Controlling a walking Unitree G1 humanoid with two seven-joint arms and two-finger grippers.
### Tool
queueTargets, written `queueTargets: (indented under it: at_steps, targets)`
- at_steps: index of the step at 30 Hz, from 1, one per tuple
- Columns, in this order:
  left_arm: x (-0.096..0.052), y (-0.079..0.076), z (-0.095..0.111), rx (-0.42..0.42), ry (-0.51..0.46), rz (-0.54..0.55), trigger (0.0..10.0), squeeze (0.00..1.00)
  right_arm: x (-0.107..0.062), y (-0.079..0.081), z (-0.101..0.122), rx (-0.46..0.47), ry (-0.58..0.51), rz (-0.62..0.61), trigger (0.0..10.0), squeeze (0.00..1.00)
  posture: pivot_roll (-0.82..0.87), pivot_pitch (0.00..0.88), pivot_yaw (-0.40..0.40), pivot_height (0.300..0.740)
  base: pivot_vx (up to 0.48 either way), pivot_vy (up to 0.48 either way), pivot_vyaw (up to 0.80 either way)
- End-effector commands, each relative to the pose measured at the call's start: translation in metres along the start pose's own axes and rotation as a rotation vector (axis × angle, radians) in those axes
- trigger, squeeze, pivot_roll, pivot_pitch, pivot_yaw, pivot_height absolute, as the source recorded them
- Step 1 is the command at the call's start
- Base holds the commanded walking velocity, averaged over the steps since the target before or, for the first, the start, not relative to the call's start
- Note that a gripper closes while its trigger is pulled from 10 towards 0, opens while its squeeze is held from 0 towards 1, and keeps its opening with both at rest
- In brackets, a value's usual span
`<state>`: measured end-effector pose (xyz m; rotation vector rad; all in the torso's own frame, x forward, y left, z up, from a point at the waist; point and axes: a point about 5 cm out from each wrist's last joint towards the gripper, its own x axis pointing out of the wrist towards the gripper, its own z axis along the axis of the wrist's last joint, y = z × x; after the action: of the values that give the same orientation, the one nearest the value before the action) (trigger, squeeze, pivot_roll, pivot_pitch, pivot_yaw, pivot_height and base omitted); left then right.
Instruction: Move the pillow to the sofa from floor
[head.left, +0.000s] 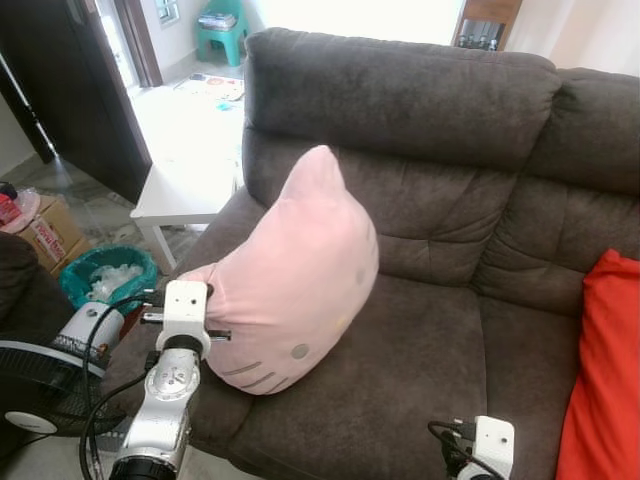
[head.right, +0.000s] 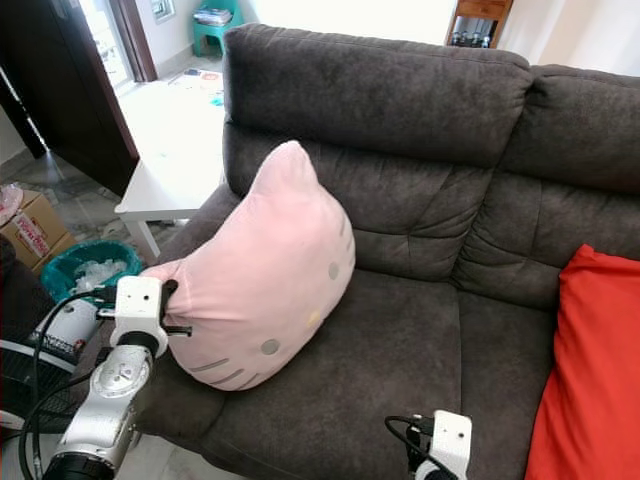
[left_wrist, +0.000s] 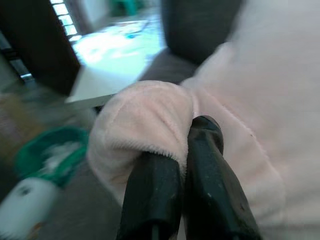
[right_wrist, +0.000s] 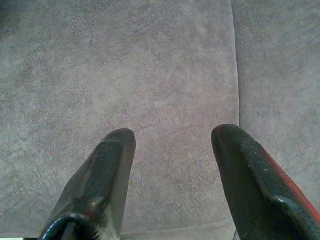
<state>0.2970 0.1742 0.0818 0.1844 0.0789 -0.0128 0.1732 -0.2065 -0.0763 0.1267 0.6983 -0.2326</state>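
A pink cat-face pillow (head.left: 300, 270) stands upright on the left seat of the dark grey sofa (head.left: 420, 350), leaning toward the backrest. My left gripper (left_wrist: 185, 135) is shut on the pillow's ear corner (left_wrist: 145, 120) at its lower left side; the left wrist (head.left: 185, 310) sits just off the sofa's front left edge. My right gripper (right_wrist: 172, 145) hangs open over the bare seat cushion (right_wrist: 150, 75), with nothing between its fingers; its wrist (head.left: 490, 445) is at the sofa's front edge.
A red cushion (head.left: 605, 370) lies on the right seat. A white low table (head.left: 185, 185) stands left of the sofa. On the floor at the left are a green bin (head.left: 105, 275), a fan (head.left: 40, 375) and a cardboard box (head.left: 45, 230).
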Motion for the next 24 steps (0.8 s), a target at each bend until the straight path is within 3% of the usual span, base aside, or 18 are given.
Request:
queueTargets:
  at_steps: [1, 2, 4, 11, 13, 14, 24]
  targets:
    - [0.002, -0.006, 0.006, 0.036, -0.046, -0.093, 10.0, 0.0, 0.0, 0.0, -0.001, -0.005, 0.013, 0.005, 10.0, 0.0, 0.11, 0.028, -0.039, 0.74, 0.0, 0.0, 0.0]
    - [0.0, -0.014, 0.007, 0.069, -0.058, -0.18, 10.0, 0.0, 0.0, 0.0, -0.001, -0.008, 0.014, 0.005, 10.0, 0.0, 0.11, 0.03, -0.041, 0.74, 0.0, 0.0, 0.0]
    - [0.0, -0.016, 0.008, 0.083, -0.061, -0.222, 10.0, 0.0, 0.0, 0.0, -0.001, -0.01, 0.017, 0.007, 10.0, 0.0, 0.11, 0.03, -0.041, 0.74, 0.0, 0.0, 0.0]
    - [0.001, -0.019, 0.012, 0.1, -0.09, -0.279, 10.0, 0.0, 0.0, 0.0, -0.002, -0.012, 0.023, 0.009, 10.0, 0.0, 0.11, 0.031, -0.041, 0.74, 0.0, 0.0, 0.0]
    - [0.001, -0.018, 0.013, 0.1, -0.093, -0.281, 10.0, 0.46, 0.0, 0.0, -0.002, -0.012, 0.023, 0.012, 10.0, 0.0, 0.11, 0.032, -0.041, 0.74, 0.0, 0.0, 0.0]
    - [0.001, -0.017, 0.013, 0.1, -0.094, -0.278, 10.0, 0.99, 0.0, 0.0, -0.001, -0.012, 0.022, 0.013, 10.0, 0.0, 0.11, 0.032, -0.041, 0.74, 0.0, 0.0, 0.0]
    - [0.002, -0.01, 0.026, 0.096, -0.158, -0.229, 10.0, 1.0, 0.0, 0.001, -0.001, -0.01, 0.017, 0.018, 10.0, 0.0, 0.11, 0.031, -0.041, 0.74, 0.0, 0.0, 0.0]
